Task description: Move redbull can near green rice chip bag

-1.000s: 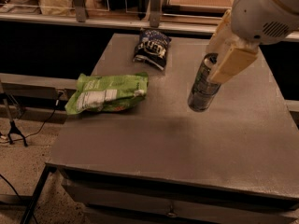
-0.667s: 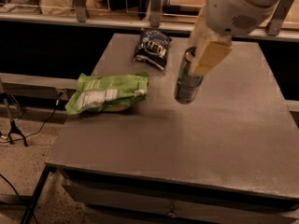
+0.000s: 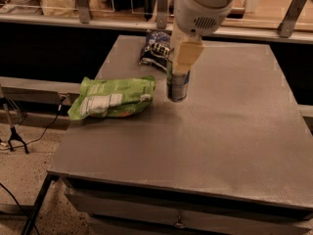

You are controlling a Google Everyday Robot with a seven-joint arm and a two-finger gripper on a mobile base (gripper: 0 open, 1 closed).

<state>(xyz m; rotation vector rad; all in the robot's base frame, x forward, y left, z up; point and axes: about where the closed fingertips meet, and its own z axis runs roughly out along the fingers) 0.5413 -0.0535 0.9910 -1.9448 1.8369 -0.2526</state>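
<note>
now that the arm has swung across: the slim silver-and-blue metal redbull can point(image 3: 177, 86) has come from well apart from the large crinkled light-green rice chip bag point(image 3: 113, 98) to just beside that bag's inner end; a narrow gap shows, no touching
can attitude: a second ago it leaned; now it stands close to upright
gripper: the beige two-finger gripper point(image 3: 180, 62) hangs above and just beyond the bag's inner end, clamped on the can's upper part; the can has travelled with it, so i judge the hold firm
can height: whether its base rests on the grey table top point(image 3: 234, 131) or hangs just off it, i cannot tell
green bag: lying flat on the table, label panel up; unmoved through the last second
small dark blue snack bag point(image 3: 154, 50): behind the green bag's inner end, partly hidden by the arm; also unmoved
meaning for the task: the carry looks almost done; the can is already near the bag; what seems left is to set it down and let go without tipping it onto the bag
</note>
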